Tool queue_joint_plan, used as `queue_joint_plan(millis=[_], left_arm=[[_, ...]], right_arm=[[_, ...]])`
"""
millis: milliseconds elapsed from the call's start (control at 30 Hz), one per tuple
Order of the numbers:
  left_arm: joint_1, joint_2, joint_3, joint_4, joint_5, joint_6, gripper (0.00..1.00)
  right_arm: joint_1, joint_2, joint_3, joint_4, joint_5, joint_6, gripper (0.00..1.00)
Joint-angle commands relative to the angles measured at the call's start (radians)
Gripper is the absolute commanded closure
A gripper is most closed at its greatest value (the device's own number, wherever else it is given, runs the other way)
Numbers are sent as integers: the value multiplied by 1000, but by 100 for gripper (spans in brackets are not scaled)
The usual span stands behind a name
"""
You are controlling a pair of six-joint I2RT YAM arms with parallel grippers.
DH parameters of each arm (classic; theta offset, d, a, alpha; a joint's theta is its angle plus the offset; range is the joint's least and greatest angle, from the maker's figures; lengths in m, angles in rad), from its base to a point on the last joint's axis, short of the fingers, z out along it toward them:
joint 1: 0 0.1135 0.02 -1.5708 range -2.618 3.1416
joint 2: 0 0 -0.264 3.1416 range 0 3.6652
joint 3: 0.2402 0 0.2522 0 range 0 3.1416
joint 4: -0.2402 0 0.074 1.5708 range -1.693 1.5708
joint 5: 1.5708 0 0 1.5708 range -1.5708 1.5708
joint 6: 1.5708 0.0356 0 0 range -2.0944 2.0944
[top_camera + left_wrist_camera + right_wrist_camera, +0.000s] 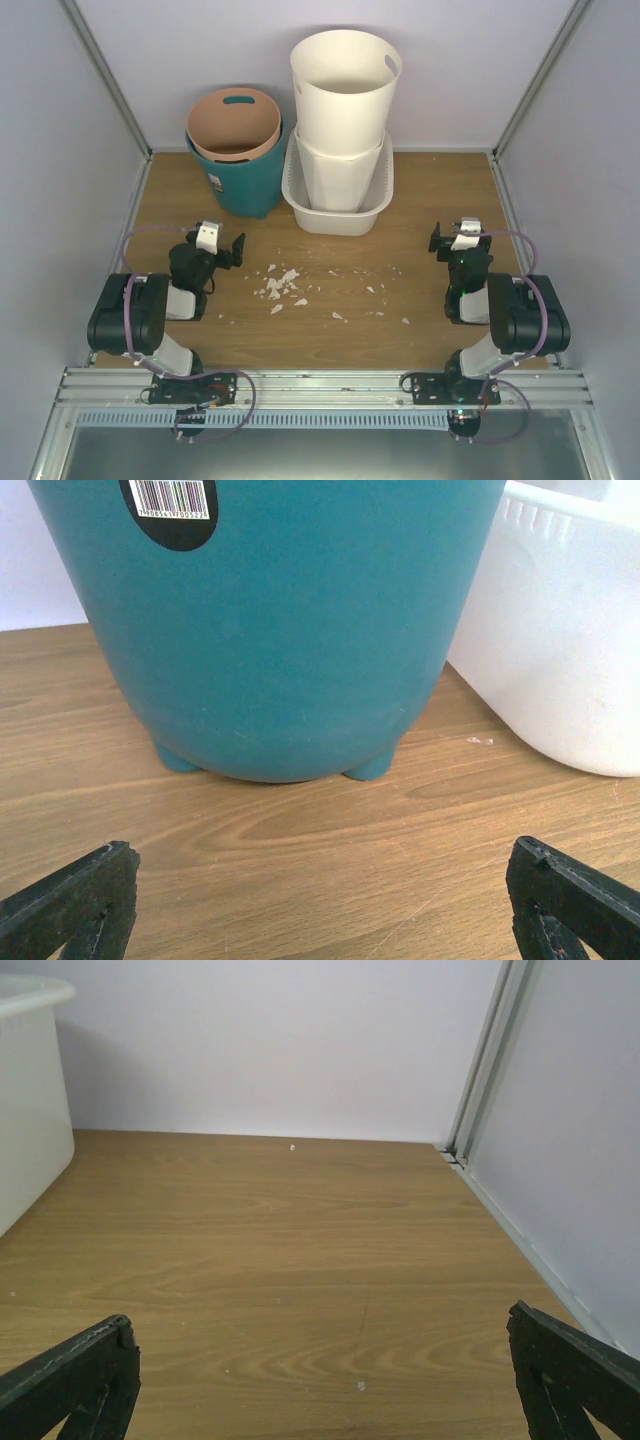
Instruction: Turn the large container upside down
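The large container (336, 222) is a wide white tub standing upright at the back middle of the table. An octagonal white bin (338, 172) stands inside it, and a round white bin (343, 92) is nested on top of that. My left gripper (222, 245) is open, low over the table in front of the teal bin (243, 185). In the left wrist view the gripper (325, 905) holds nothing, and the tub's wall (570, 650) shows at the right. My right gripper (455, 240) is open and holds nothing, right of the tub. The right wrist view shows the gripper (325, 1385) and the tub's corner (30, 1100) at the left.
The teal bin (280, 630) holds a tan liner (235, 125) and stands just left of the tub. White scraps (282, 287) lie scattered mid-table. Grey walls close in the back and both sides, with a metal post (480, 1070) at the back right corner.
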Motion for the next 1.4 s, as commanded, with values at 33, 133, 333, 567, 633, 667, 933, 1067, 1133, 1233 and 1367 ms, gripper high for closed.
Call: queue_joint_plan(millis=[33,133,333,567,633,667,933,1067,1133,1233,1367], left_arm=[[-1,3,3,55,1,8,1],[-2,3,4,63,1,10,1],[3,5,4,81,16,11,1],[9,-62,37,-3,51,19,1],[19,-121,64,-82,58,13,1],[26,-161,82,-128,61,19,1],[118,-442,421,-655,122,118,1],[135,-563,575,-786,195,308,1],[138,-588,666,-801,243,395,1],[134,-543,788,-732,392,550,1],[68,-362,932,-522,432,681,1]], right_arm=[[-4,6,5,33,3,-4,0],[-5,6,5,37,4,-5,0],[-8,9,10,39,-3,-4,0],[8,-67,35,-53,49,-14,0],[12,-138,79,-160,89,-8,0],[14,-177,100,-210,107,-10,0],[26,-413,516,-757,20,4,0],[32,-410,752,-1038,-81,63,0],[36,-408,816,-1134,-155,88,0],[43,-404,861,-1201,-304,128,0],[49,-346,935,-1307,-483,205,0]])
